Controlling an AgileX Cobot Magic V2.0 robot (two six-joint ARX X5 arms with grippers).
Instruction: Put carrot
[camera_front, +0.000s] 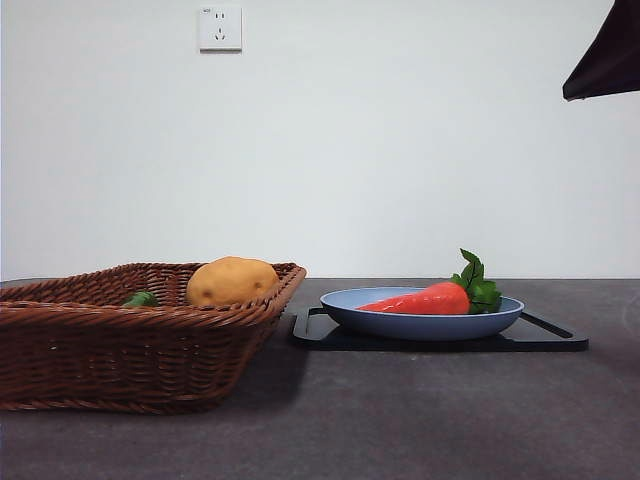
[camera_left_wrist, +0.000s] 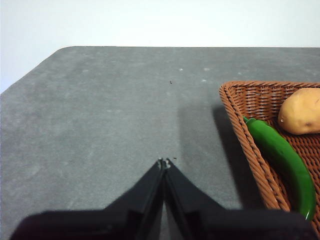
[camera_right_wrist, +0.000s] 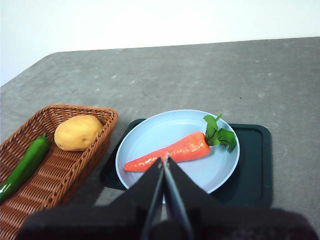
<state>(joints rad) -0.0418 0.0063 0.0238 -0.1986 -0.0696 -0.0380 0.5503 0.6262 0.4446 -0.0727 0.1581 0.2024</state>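
Observation:
The orange-red carrot (camera_front: 428, 299) with green leaves lies on its side in a light blue plate (camera_front: 400, 322), which rests on a black tray (camera_front: 540, 340). In the right wrist view the carrot (camera_right_wrist: 175, 152) stretches across the plate (camera_right_wrist: 150, 135), and my right gripper (camera_right_wrist: 164, 159) hangs shut above it, apart from it. That arm shows in the front view only as a dark tip (camera_front: 608, 55) at the top right corner. My left gripper (camera_left_wrist: 163, 163) is shut over bare table, beside the wicker basket (camera_left_wrist: 235, 107), holding nothing.
A brown wicker basket (camera_front: 120, 345) stands left of the tray and holds a yellowish potato (camera_front: 231, 281) and a green pepper (camera_left_wrist: 282, 162). Grey table surface (camera_front: 400, 420) stretches in front of the basket and tray. A wall socket (camera_front: 220, 28) is on the white wall behind.

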